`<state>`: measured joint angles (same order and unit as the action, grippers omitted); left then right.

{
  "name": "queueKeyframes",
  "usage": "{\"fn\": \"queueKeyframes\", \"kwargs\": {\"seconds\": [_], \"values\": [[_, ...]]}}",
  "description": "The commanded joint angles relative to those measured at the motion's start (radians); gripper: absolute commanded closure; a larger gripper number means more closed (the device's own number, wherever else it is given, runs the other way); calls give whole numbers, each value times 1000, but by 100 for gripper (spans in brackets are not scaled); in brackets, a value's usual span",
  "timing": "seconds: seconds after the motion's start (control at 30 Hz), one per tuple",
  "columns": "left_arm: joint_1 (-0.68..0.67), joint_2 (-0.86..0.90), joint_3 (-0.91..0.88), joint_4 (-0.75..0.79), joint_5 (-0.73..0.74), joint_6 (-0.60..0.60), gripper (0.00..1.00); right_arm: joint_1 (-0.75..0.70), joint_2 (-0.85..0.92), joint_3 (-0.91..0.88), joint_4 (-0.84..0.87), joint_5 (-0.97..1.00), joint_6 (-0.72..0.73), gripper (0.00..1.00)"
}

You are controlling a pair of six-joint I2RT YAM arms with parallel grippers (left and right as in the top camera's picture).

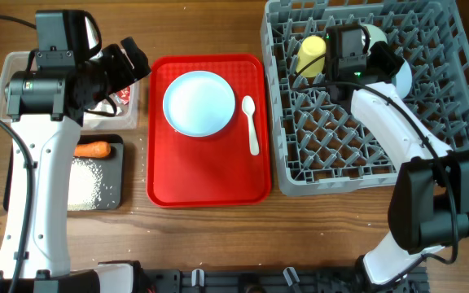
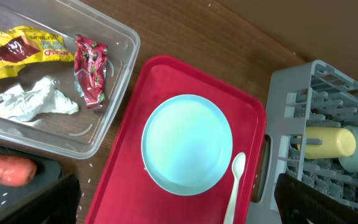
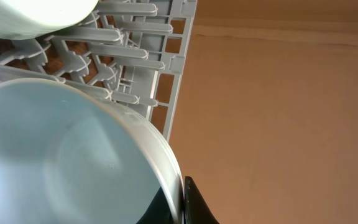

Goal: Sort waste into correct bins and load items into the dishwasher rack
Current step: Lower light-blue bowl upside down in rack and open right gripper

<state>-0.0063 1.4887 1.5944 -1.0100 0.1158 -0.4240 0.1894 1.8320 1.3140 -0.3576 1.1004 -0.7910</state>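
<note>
My right gripper is shut on the rim of a pale blue bowl, held tilted over the far right of the grey dishwasher rack. A second bowl and the yellow cup lie in the rack beside it. My left gripper hangs open and empty above the red tray, which carries the pale blue plate and white spoon. The clear tub holds a yellow wrapper, a red wrapper and white tissue. The carrot and rice lie in the black tray.
The red tray sits between the two bins on the left and the rack on the right. A few rice grains lie on the wood beside the tub. My right arm stretches across the rack from the near right.
</note>
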Motion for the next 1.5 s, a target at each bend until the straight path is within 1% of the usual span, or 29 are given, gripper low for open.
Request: {"fn": "queueKeyframes", "kwargs": {"seconds": [0.0, 0.07, 0.17, 0.27, 0.47, 0.53, 0.57, 0.63, 0.67, 0.83, 0.87, 0.93, 0.97, 1.03, 1.1, 1.17, 1.2, 1.23, 1.27, 1.4, 1.47], "values": [[5, 0, 3, 2, -13, 16, 0, 11, 43, 1, -13, -67, 5, 96], [5, 0, 3, 2, -13, 16, 0, 15, 43, 1, -14, -68, 7, 95], [5, 0, 3, 2, -13, 16, 0, 33, 43, 1, -24, -71, 14, 88], [5, 0, 3, 2, -13, 16, 0, 59, 43, 1, -29, -71, 17, 86], [5, 0, 3, 2, -13, 16, 0, 88, 43, 1, -44, -71, 17, 70], [5, 0, 3, 2, -13, 16, 0, 89, 43, 1, -50, -71, 25, 59], [5, 0, 3, 2, -13, 16, 0, 89, 43, 1, -50, -71, 37, 46], [5, 0, 3, 2, -13, 16, 0, 89, 43, 1, -50, -71, 49, 37], [5, 0, 3, 2, -13, 16, 0, 89, 43, 1, -50, -71, 62, 34], [5, 0, 3, 2, -13, 16, 0, 100, 43, 1, -50, -74, 70, 30], [5, 0, 3, 2, -13, 16, 0, 106, 43, 1, -50, -80, 71, 26], [6, 0, 3, 2, -13, 16, 0, 122, 43, 1, -51, -82, 109, 22], [5, 0, 3, 2, -13, 16, 0, 134, 43, 1, -54, -85, 157, 20], [5, 0, 3, 2, -13, 16, 0, 145, 43, 1, -74, -108, 210, 19], [5, 0, 3, 2, -13, 16, 0, 152, 43, 1, -137, -192, 263, 19], [5, 0, 3, 2, -13, 16, 0, 152, 43, 1, -195, -289, 322, 15], [5, 0, 3, 2, -13, 16, 0, 152, 43, 1, -226, -352, 363, 12], [6, 0, 3, 2, -13, 16, 0, 152, 43, 1, -244, -405, 395, 11], [5, 0, 3, 2, -13, 16, 0, 152, 43, 1, -260, -451, 430, 7], [5, 0, 3, 2, -13, 16, 0, 164, 38, 2, -309, -504, 594, 2], [5, 0, 3, 2, -13, 16, 0, 164, 29, 2, -350, -558, 617, 1]]}}
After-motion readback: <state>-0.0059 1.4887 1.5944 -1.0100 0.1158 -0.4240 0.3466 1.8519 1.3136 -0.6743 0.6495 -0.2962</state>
